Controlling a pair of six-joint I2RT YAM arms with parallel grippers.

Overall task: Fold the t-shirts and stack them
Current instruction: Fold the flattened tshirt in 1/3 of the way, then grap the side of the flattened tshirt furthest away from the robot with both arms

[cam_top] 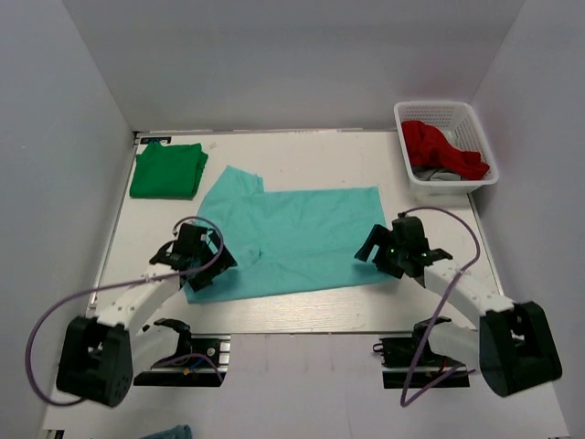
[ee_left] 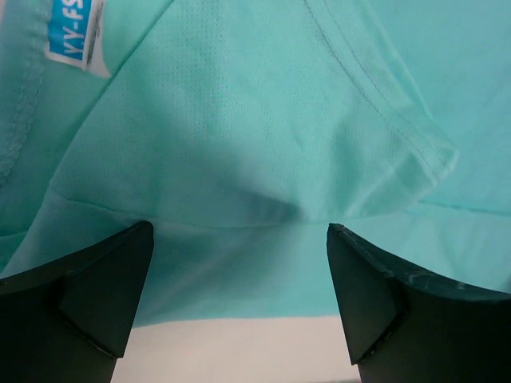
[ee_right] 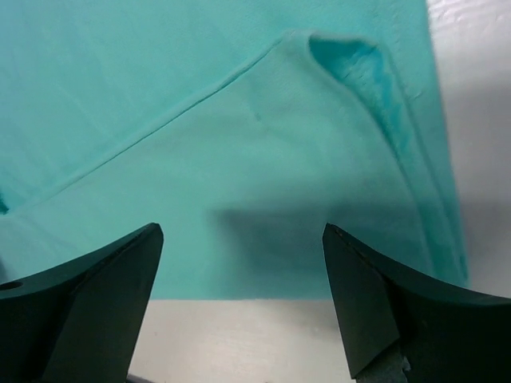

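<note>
Light teal t-shirt [cam_top: 292, 240]: lies flat across the middle of the table [cam_top: 311, 165], partly folded, with one sleeve reaching toward the far left.
Its near edge: runs along the front of the table, with a strip of bare white between it and the arms' bases.
Emerald green t-shirt [cam_top: 167, 171]: folded into a neat rectangle in the far left corner, just beside the teal shirt's sleeve. I can't tell if they touch.
Left gripper [cam_top: 203, 265]: over the near left corner of the teal shirt.
Left gripper, close up [ee_left: 239, 239]: jaws spread wide, and the black fingers [ee_left: 104, 295] stand on either side of the teal shirt [ee_left: 239, 120] with nothing pinched.
Under the left gripper: a stitched hem runs diagonally to a folded point at the right. A blue and white neck label [ee_left: 76, 32] shows at the upper left and bare table [ee_left: 239, 351] below the cloth.
Right gripper [cam_top: 377, 247]: at the near right corner of the teal shirt.
Right gripper, close up [ee_right: 243, 239]: jaws spread wide, and the fingers [ee_right: 104, 295] straddle the edge of the teal shirt [ee_right: 239, 144] without gripping it.
Under the right gripper: the hem corner is turned over on itself at the upper right, with white table [ee_right: 239, 335] below and to the right.
White basket [cam_top: 452, 189]: far right corner, well apart from both shirts, holding a crumpled red garment [cam_top: 439, 146] over something grey.
</note>
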